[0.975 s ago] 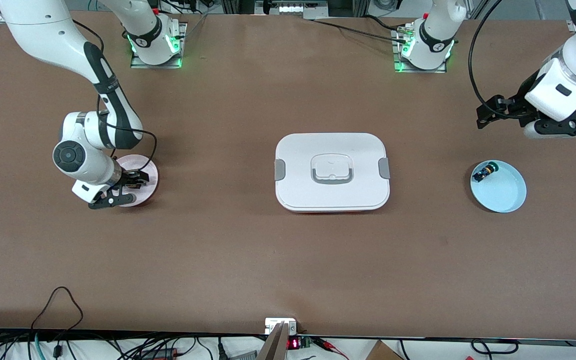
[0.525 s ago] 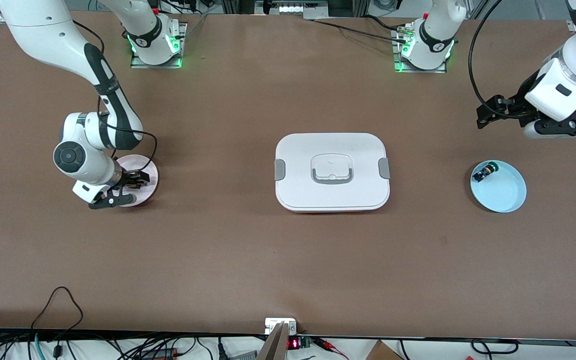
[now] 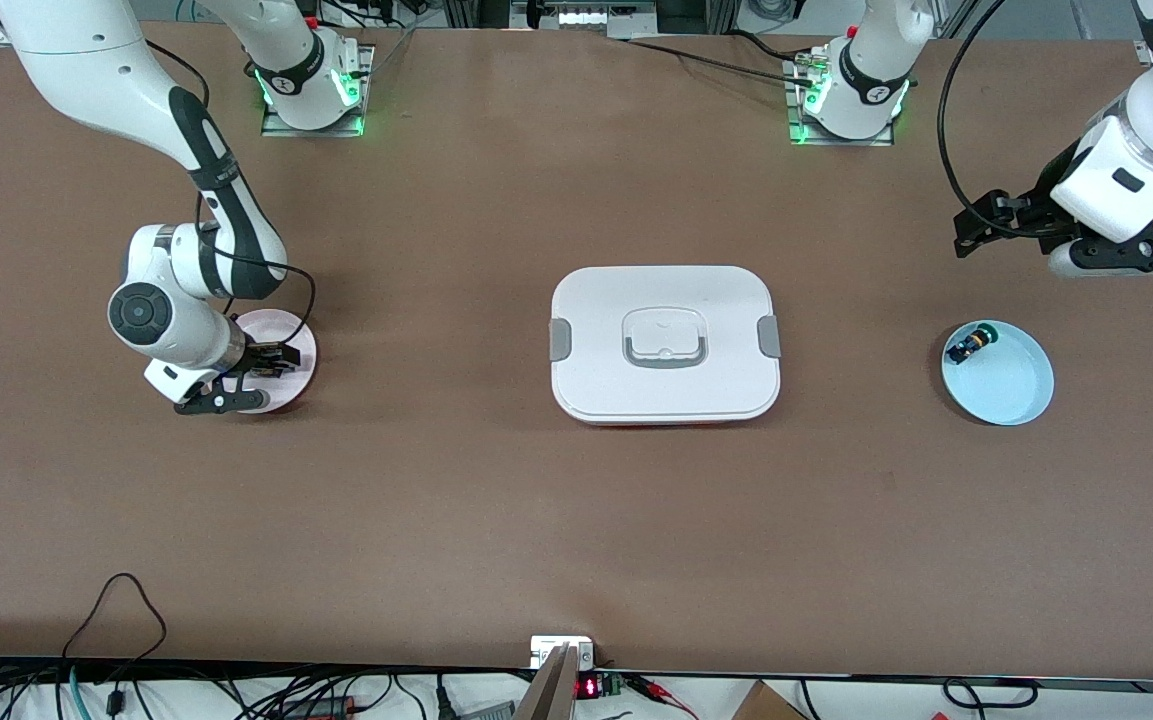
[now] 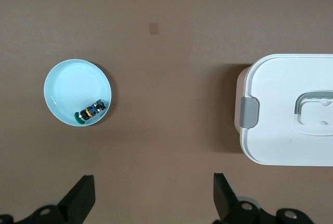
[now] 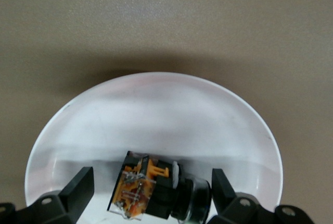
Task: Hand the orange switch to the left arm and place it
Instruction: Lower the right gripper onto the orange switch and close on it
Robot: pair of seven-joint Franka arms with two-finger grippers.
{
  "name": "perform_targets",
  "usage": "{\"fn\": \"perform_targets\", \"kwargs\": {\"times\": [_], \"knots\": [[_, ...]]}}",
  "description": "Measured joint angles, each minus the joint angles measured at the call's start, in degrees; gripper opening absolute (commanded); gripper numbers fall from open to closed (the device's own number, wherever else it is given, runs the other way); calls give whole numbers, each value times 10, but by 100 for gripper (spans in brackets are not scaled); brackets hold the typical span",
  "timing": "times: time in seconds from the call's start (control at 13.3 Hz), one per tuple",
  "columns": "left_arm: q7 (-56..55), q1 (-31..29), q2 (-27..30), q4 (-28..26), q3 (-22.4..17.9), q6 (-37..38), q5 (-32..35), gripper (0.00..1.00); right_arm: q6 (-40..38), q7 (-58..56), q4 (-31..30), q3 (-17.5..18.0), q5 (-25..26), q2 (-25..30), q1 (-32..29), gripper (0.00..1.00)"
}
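The orange switch [image 5: 156, 191], with a tan-orange body and a black barrel, lies on its side on a white-pink plate [image 5: 156, 86] toward the right arm's end of the table. My right gripper [image 5: 151, 195] is low over this plate [image 3: 298, 345], open, one finger on each side of the switch and not touching it. In the front view my right gripper [image 3: 269, 360] hides the switch. The white box [image 3: 664, 342] sits mid-table and also shows in the left wrist view [image 4: 291, 114]. My left gripper [image 3: 976, 230] waits, open and empty [image 4: 153, 200], above bare table.
A light blue plate [image 3: 1011, 385] toward the left arm's end of the table holds a black-and-blue switch with a green cap [image 3: 966, 347]. Both show in the left wrist view, the plate [image 4: 70, 86] and the switch [image 4: 92, 110]. Cables run along the table edge nearest the front camera.
My right hand has shifted very slightly over the white-pink plate. The left arm, the box and both plates have not moved.
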State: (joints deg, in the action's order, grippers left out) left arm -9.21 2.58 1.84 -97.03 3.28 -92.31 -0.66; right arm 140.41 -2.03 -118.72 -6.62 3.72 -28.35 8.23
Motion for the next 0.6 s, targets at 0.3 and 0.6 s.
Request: {"fn": "perform_targets", "kwargs": {"times": [0.3, 0.6], "knots": [[0, 0, 0, 0, 0, 0, 0, 100, 0, 1, -5, 0, 0, 0, -7, 100], [0, 0, 0, 0, 0, 0, 0, 100, 0, 13, -5, 0, -7, 0, -7, 99]]}}
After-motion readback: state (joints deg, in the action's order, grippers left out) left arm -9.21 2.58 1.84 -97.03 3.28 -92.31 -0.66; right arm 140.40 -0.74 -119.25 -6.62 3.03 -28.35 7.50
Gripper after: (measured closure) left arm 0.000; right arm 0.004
